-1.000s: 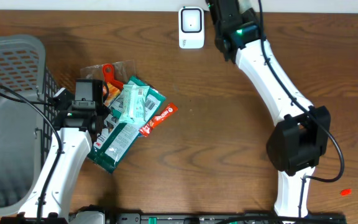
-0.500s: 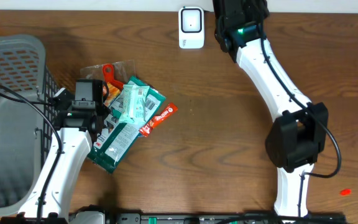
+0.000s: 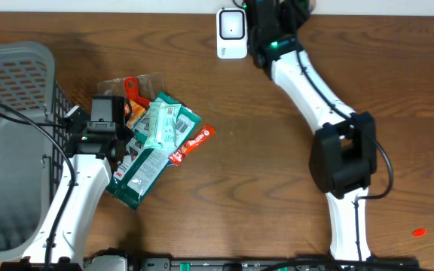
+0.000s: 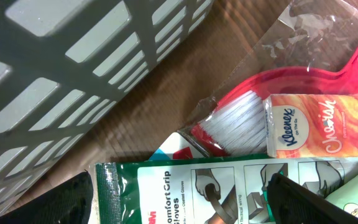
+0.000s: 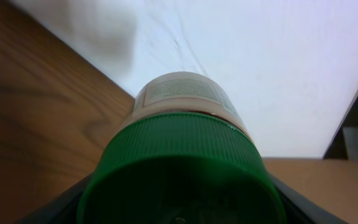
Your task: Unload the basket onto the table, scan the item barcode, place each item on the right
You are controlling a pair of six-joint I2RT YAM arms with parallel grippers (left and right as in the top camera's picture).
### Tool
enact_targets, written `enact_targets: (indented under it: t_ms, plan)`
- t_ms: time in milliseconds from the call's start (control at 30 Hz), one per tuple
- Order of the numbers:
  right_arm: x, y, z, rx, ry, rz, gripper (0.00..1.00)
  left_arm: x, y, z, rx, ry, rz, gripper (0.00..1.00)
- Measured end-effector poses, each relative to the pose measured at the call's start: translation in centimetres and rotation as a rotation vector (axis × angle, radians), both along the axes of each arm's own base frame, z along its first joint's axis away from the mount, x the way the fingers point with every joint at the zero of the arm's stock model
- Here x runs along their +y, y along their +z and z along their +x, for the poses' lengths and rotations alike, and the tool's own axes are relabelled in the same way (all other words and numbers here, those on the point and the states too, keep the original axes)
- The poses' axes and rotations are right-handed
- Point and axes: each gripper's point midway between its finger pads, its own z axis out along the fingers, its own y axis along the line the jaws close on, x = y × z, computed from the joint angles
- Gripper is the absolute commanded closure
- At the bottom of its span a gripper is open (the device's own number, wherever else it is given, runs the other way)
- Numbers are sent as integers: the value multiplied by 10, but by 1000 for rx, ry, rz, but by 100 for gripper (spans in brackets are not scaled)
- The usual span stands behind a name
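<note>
My right gripper (image 5: 179, 214) is shut on a bottle (image 5: 182, 99) with a green ribbed cap (image 5: 179, 168) and a pale label, which points at the white wall. From overhead, the right gripper (image 3: 271, 21) is at the table's far edge, just right of the white scanner (image 3: 232, 33). My left gripper (image 4: 185, 208) is open and hovers over a green glove packet (image 4: 166, 193). In the overhead view the left gripper (image 3: 109, 114) is at the left side of the item pile.
The pile holds a red brush (image 4: 278, 93), a Kleenex pack (image 4: 319, 124), a mint-green packet (image 3: 164, 124) and a red stick pack (image 3: 194, 141). A grey basket (image 3: 13, 113) stands at the left. A small red object (image 3: 418, 232) lies at the front right.
The right arm has swung left with the bottle, closer to the scanner. The left arm and the pile have not moved.
</note>
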Motion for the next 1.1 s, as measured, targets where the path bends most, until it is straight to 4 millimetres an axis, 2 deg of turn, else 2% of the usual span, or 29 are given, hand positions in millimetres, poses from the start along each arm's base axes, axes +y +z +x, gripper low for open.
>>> enact_targets:
  t_ms: [233,467,833,1100]
  plan:
    - [40,-38,8,29,80,-64,31,0,0,0,0,0,0,11]
    - [49,-83,15,83,110,-131,30,0,0,0,0,1,2,11]
    - [55,-77,21,31,122,-111,25,0,0,0,0,1,2,11]
    - [72,-76,18,26,152,-109,29,0,0,0,0,1,2,11]
